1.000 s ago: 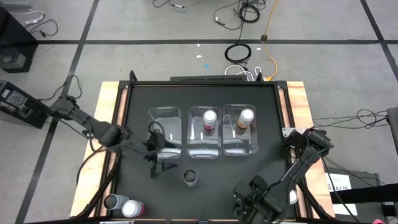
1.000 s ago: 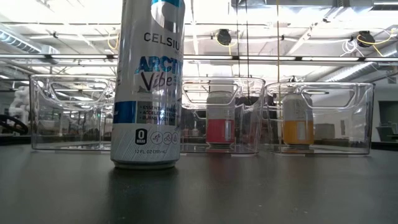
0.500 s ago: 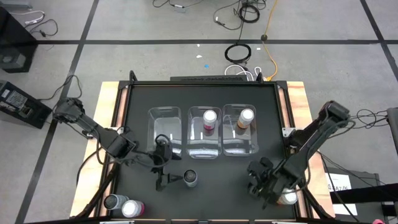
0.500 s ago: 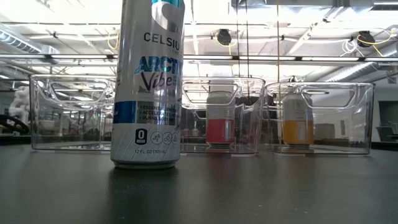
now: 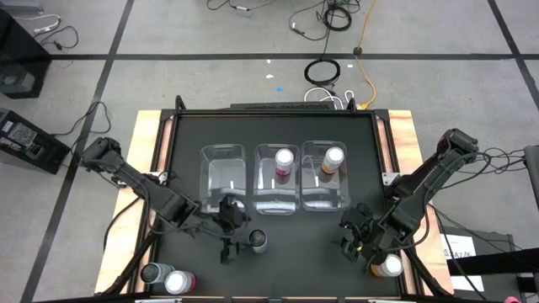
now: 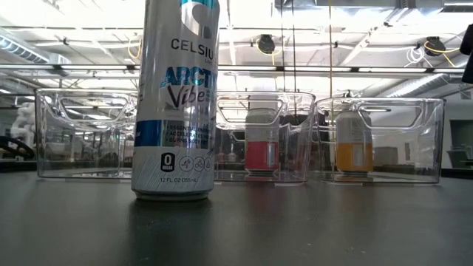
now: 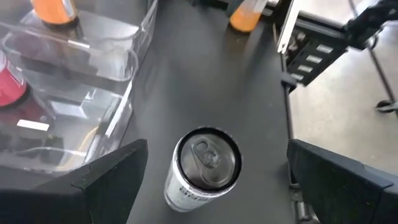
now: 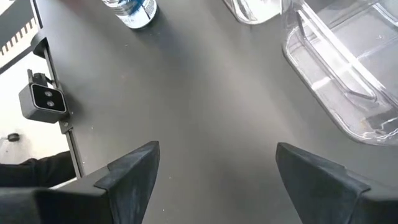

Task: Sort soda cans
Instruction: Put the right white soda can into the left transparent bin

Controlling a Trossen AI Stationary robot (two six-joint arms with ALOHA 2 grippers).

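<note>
Hovering just left of the upright grey can (image 5: 258, 242) at the table's (image 5: 295, 252) front centre, the left gripper (image 5: 229, 245) holds its fingers spread wide, the can standing ahead between them, long axis vertical; the right gripper (image 5: 352, 237), fingers likewise parted, waits well apart, near an orange can (image 5: 388, 267)

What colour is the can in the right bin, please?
Orange, with a silvery top; the can shows best in the low view.
</note>
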